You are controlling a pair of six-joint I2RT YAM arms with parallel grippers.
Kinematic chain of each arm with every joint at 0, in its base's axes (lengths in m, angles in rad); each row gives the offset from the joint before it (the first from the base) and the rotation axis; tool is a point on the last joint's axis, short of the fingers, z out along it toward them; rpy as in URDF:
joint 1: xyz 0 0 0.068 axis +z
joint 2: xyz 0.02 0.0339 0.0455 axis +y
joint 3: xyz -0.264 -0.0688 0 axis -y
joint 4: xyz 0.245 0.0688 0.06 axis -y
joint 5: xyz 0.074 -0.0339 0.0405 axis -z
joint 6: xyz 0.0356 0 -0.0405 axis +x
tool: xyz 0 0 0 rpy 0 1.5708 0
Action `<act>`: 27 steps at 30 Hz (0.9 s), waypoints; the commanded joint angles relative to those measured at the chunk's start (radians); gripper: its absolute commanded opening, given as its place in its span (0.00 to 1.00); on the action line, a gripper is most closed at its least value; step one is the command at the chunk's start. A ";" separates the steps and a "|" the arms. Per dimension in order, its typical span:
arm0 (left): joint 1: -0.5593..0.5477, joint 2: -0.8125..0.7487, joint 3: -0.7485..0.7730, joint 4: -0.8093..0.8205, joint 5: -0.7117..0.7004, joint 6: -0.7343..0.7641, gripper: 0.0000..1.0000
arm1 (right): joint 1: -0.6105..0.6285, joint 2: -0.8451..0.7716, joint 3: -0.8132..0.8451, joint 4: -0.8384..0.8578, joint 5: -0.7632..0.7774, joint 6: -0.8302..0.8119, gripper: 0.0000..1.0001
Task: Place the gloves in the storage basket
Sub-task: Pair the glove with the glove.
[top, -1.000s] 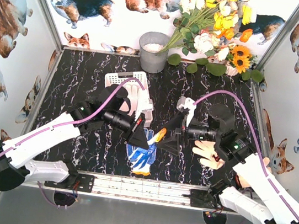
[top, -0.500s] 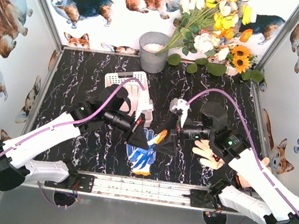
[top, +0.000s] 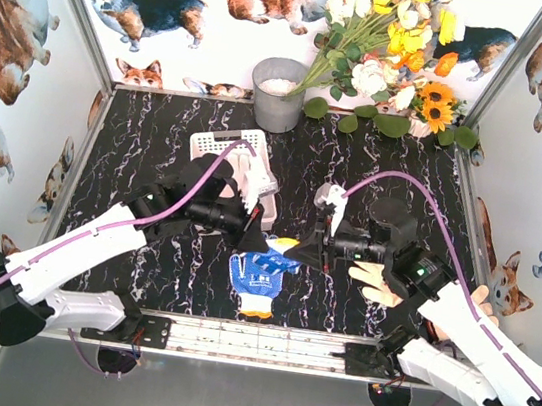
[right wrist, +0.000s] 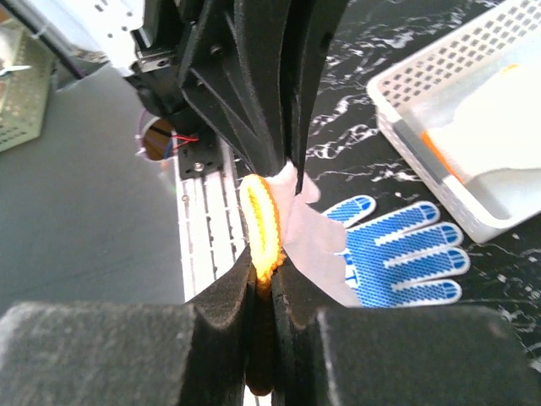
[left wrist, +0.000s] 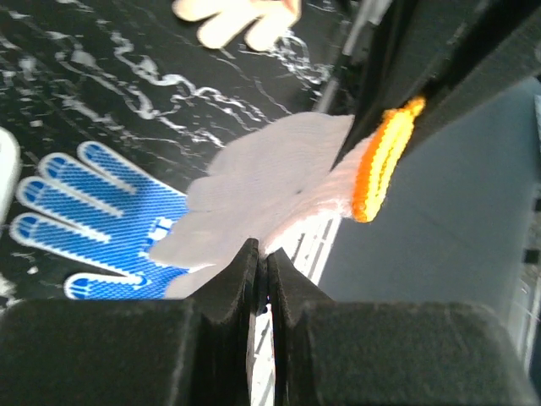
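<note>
Both arms meet over the middle of the black marbled worktop [top: 158, 147], with a white knit glove with an orange-yellow cuff [left wrist: 270, 178] held up between them. The right jaws are pinched tight on the cuff, and the left jaws are squeezed narrow on the white knit by the cuff. Just underneath, a blue-dotted white glove [right wrist: 397, 245] lies flat on the worktop. A beige rubbery glove [top: 373, 278] sits near the right arm. The shallow white perforated plastic basket [right wrist: 439, 76] is back behind the left arm, with something white with orange trim lying in it.
</note>
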 commanded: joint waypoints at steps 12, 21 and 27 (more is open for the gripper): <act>0.013 0.196 0.102 0.117 -0.497 0.125 0.00 | 0.003 0.070 0.023 0.163 0.400 -0.147 0.00; 0.009 0.208 -0.115 0.230 -0.365 0.057 0.00 | 0.076 0.079 -0.138 0.163 0.390 -0.081 0.00; -0.069 0.205 -0.283 0.365 -0.298 -0.047 0.00 | 0.215 0.013 -0.307 0.232 0.458 0.066 0.00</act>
